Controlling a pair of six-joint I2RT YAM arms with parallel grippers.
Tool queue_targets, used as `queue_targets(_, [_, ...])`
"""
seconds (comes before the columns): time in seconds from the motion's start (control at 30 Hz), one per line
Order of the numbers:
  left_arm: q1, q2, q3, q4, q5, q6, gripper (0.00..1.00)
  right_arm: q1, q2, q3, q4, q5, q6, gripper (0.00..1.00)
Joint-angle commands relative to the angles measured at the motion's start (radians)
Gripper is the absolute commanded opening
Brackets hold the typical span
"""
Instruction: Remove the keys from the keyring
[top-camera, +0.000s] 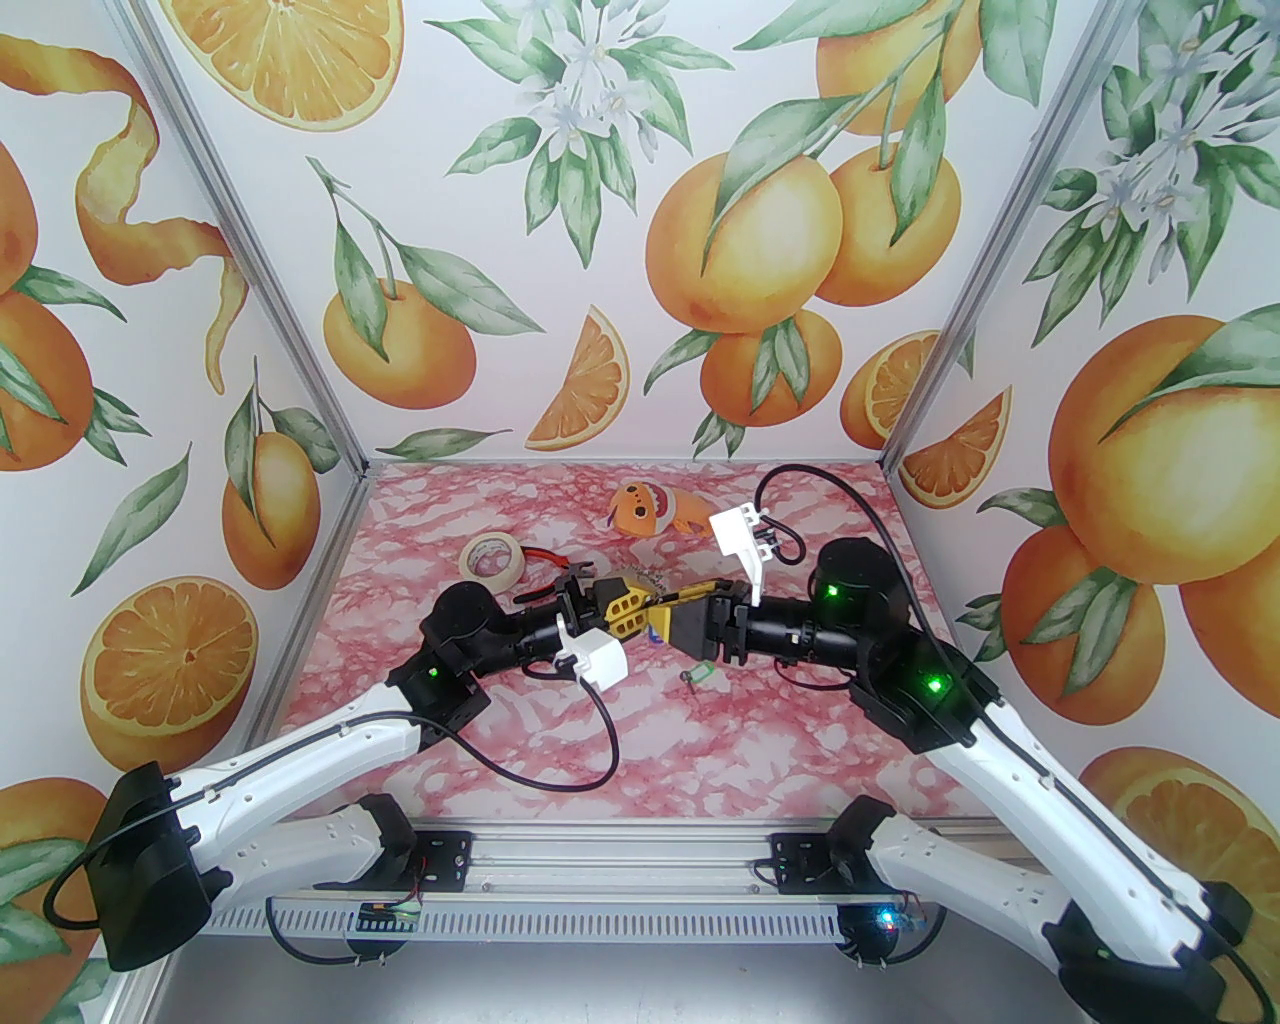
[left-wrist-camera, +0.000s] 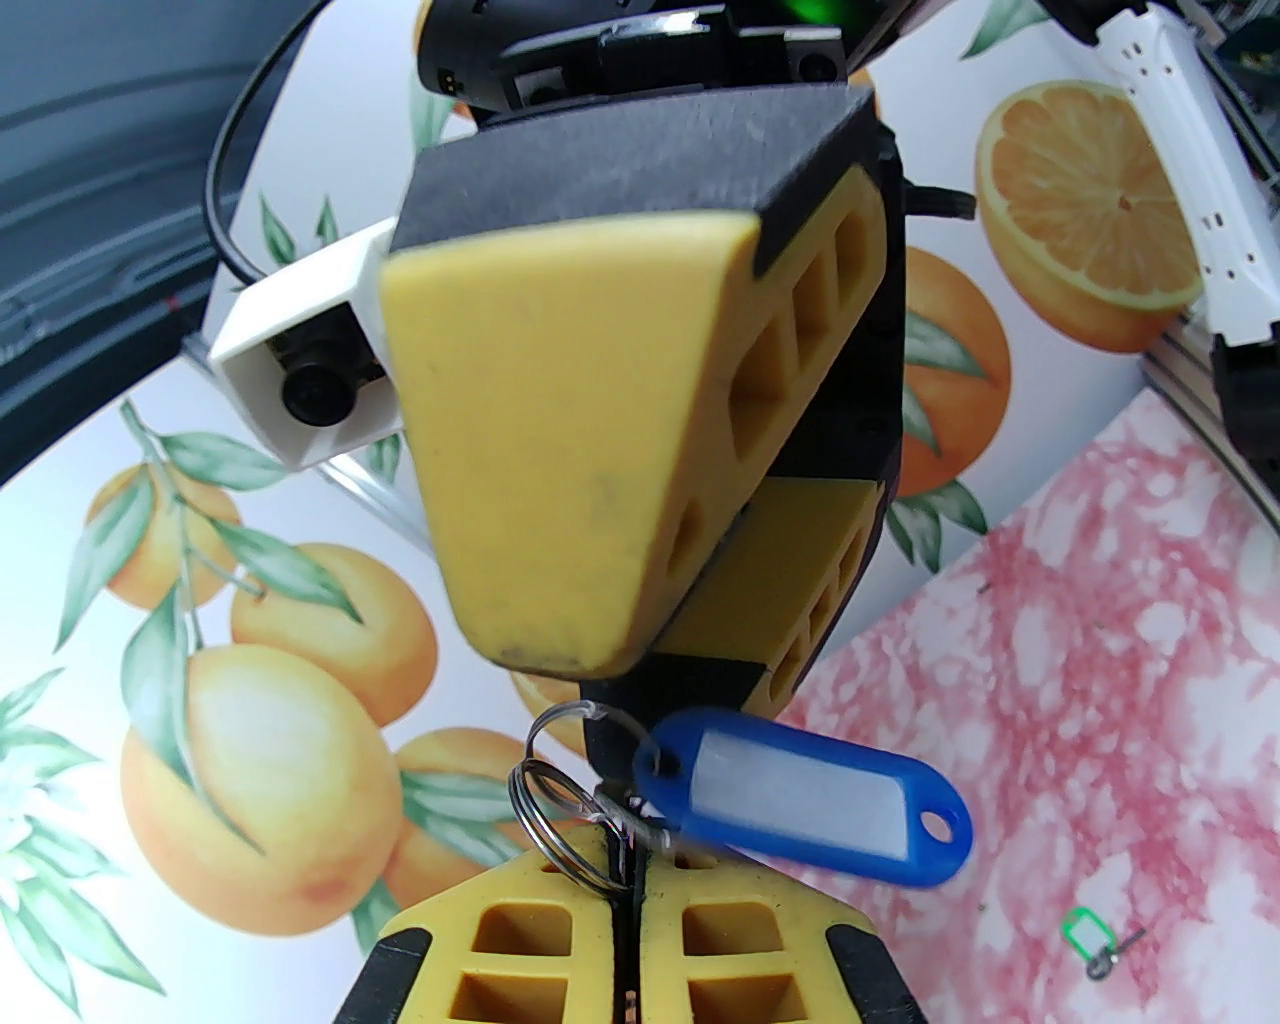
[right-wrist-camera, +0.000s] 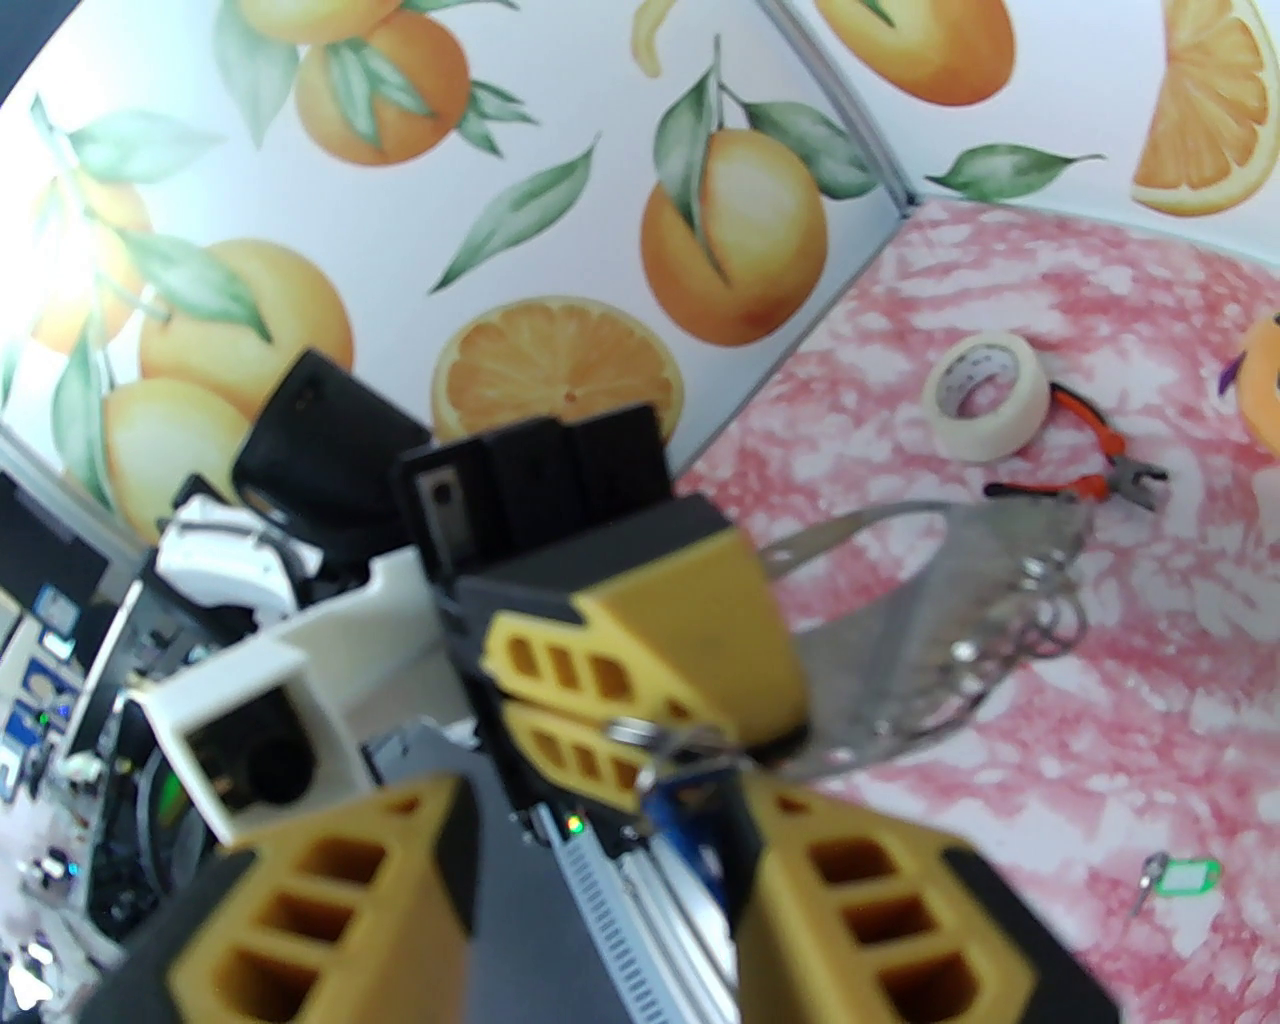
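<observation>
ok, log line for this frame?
left gripper shut on keyring | right gripper open around blue key | green key off, on table | blue key not yet off

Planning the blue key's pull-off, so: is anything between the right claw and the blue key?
Nothing visible. The blue key hangs at the right claw, whose fingers are open, while the left claw clamps the keyring beside it. The green key lies apart on the table.
</observation>
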Motion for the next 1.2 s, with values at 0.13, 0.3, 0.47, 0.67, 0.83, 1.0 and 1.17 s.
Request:
queue_targets(0.13, [-0.006,-0.004,0.051,0.025,0.021,0.049,0.08,-0.014,-0.019,-0.031,0.024,0.006,0.029,0.47])
queue_targets(0.3, [-0.006,0.003,0.073,0.013,0.044,0.101,0.07,-0.013,0.009,-0.030,0.056,-0.042,0.031,0.44])
queue_targets(0.47, [-0.005,0.016,0.102,-0.022,0.051,0.125,0.08,-0.013,-0.020,-0.039,0.100,-0.038,0.021,0.41])
queue_targets(0.67, [-0.006,0.019,0.102,-0.021,0.041,0.127,0.08,-0.016,-0.041,-0.063,0.194,-0.059,0.072,0.37])
queue_targets(0.83, [-0.006,0.019,0.105,-0.026,0.046,0.130,0.08,-0.019,-0.075,-0.075,0.220,-0.045,0.089,0.35])
queue_targets(1.0, [-0.006,0.017,0.112,-0.034,0.052,0.129,0.08,-0.020,-0.053,-0.079,0.207,-0.045,0.089,0.30])
queue_targets(1.17, [-0.010,0.019,0.117,-0.037,0.062,0.128,0.08,-0.020,-0.032,-0.070,0.194,-0.039,0.076,0.31])
